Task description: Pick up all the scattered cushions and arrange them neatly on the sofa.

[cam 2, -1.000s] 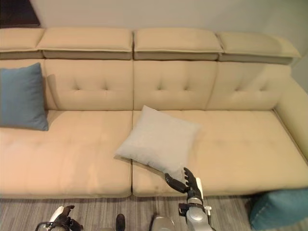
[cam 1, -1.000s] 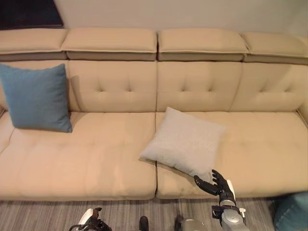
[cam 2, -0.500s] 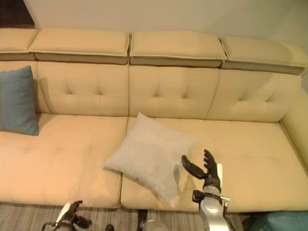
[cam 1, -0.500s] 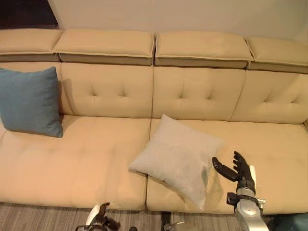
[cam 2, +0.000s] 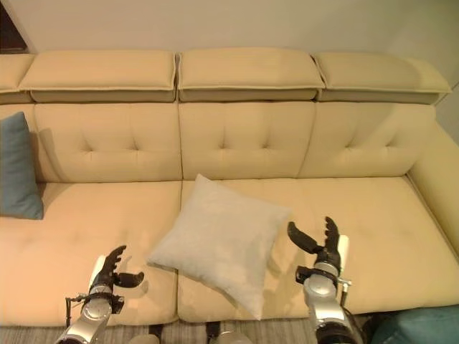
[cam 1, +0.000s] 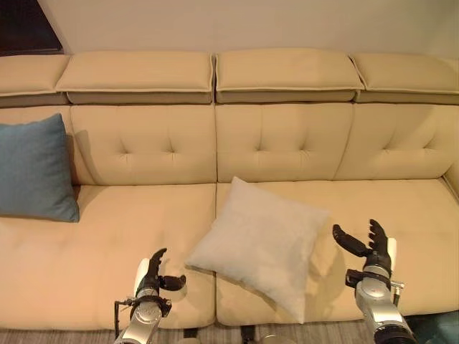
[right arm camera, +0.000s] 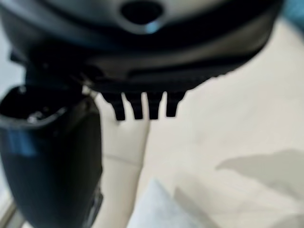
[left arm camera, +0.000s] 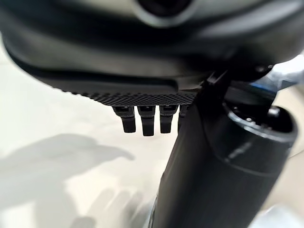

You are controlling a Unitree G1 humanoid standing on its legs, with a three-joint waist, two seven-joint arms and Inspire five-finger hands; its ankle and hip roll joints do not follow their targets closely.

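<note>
A light grey cushion (cam 1: 259, 244) lies flat on the beige sofa (cam 1: 129, 236), across the seam between its two seat pads near the front edge. A blue cushion (cam 1: 36, 169) leans upright against the backrest at the far left. Another blue cushion (cam 2: 423, 326) sits on the floor at the lower right. My left hand (cam 1: 153, 275) hovers open over the seat just left of the grey cushion, apart from it. My right hand (cam 1: 367, 247) is raised open just right of that cushion, holding nothing. Both wrist views show straight fingers (left arm camera: 145, 121) and fingers (right arm camera: 142, 107) above the seat.
The sofa's right armrest (cam 2: 437, 193) rises at the far right. A dark panel (cam 1: 25, 29) hangs on the wall at the upper left. Striped grey carpet (cam 1: 86, 337) runs along the sofa's front edge.
The camera has shifted. My right hand has moved away from the grey cushion's corner and risen to its right. My left hand has come up over the seat left of the cushion.
</note>
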